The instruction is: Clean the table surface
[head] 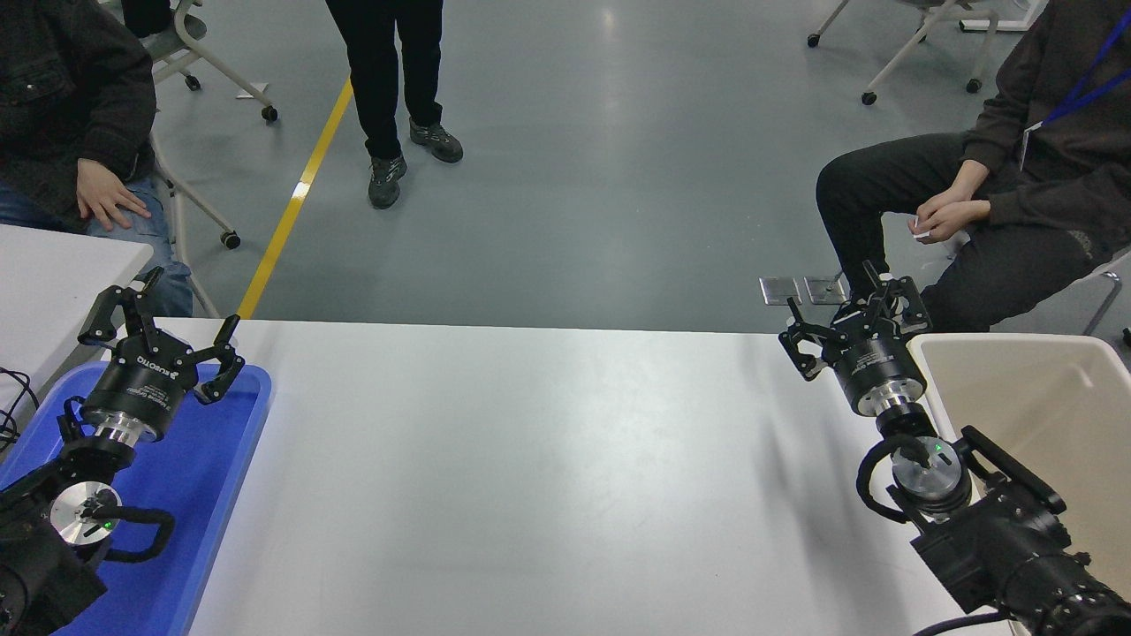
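The table surface point(548, 468) is a wide matte white top that fills the lower part of the head view, with nothing lying on it. My right gripper point(853, 314) is open and empty, over the table's far right corner beside the beige bin. My left gripper point(159, 314) is open and empty, parked above the blue tray at the lower left.
A blue tray point(212, 495) lies along the table's left edge. A beige plastic bin point(1043, 424) stands at the right edge. A smaller white tabletop point(53, 274) is at the far left. People sit at far left and far right; one stands beyond the table.
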Tool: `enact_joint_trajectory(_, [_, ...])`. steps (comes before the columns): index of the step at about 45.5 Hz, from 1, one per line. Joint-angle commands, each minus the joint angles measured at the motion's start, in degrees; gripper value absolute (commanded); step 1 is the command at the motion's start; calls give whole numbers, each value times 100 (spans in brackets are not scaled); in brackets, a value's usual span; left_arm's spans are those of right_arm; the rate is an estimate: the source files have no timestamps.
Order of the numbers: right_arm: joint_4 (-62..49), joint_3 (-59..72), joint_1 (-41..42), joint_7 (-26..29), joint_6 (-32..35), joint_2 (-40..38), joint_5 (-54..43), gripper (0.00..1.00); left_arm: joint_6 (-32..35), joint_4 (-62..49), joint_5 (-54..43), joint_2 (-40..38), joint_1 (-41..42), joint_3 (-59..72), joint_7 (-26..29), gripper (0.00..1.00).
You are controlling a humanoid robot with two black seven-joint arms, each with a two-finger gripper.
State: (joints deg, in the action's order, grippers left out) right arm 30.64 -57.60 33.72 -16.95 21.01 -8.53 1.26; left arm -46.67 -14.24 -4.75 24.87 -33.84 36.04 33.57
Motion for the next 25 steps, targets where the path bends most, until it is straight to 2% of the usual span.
enact_joint_trajectory(1, [64, 4, -50, -89, 61, -105, -644, 100, 0, 0, 0, 0, 0, -1, 0, 100])
enact_joint_trajectory(25, [126, -67, -67, -256, 61, -220, -864, 100, 0, 0, 0, 0, 0, -1, 0, 100])
